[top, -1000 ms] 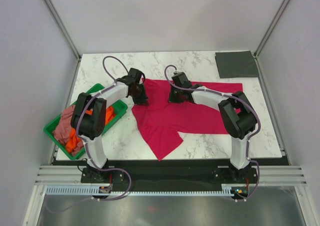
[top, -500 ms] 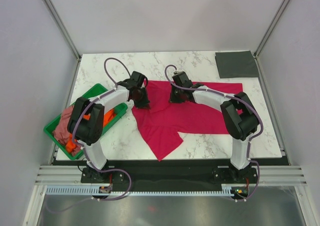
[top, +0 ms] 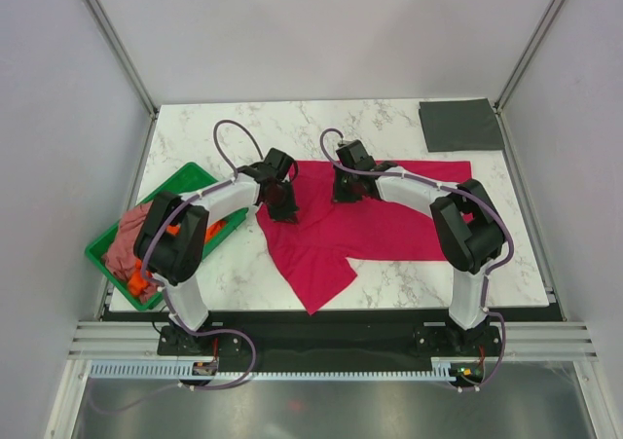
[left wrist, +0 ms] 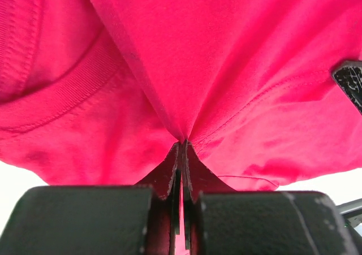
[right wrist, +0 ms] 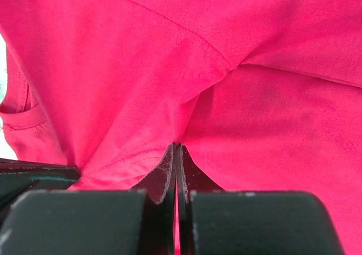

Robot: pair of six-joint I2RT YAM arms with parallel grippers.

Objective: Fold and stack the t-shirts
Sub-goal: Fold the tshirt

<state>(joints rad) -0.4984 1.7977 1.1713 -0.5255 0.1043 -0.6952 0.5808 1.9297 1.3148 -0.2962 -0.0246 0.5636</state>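
Shifting since a second ago: left tool (top: 280, 203) away from green tray (top: 187, 173), rightward and toward the near edge, dragging the crimson tee's left edge inward; right tool (top: 347, 190) barely moved.
Meaning for task: likely first fold of the left side under way, not laid down yet; nothing stacked from this tee so far.
Tray contents: pink tee (top: 122, 244) and orange tee (top: 144, 281) bunched inside, not folded.
Left tool state: pressed together, pinching a raised ridge of crimson cloth (left wrist: 182, 145), ribbed neckband just left of it in the wrist view.
Crimson tee (top: 389, 230): mid desk (top: 243, 264), mostly flat; long axis left to right; neck seemingly toward the left, hem toward the right, one sleeve hanging toward the near edge.
Right tool state: pressed together (right wrist: 176, 147), pinching a crimson fold near a seam.
Far right corner: grey tee (top: 460, 125) folded flat, well apart from both tools.
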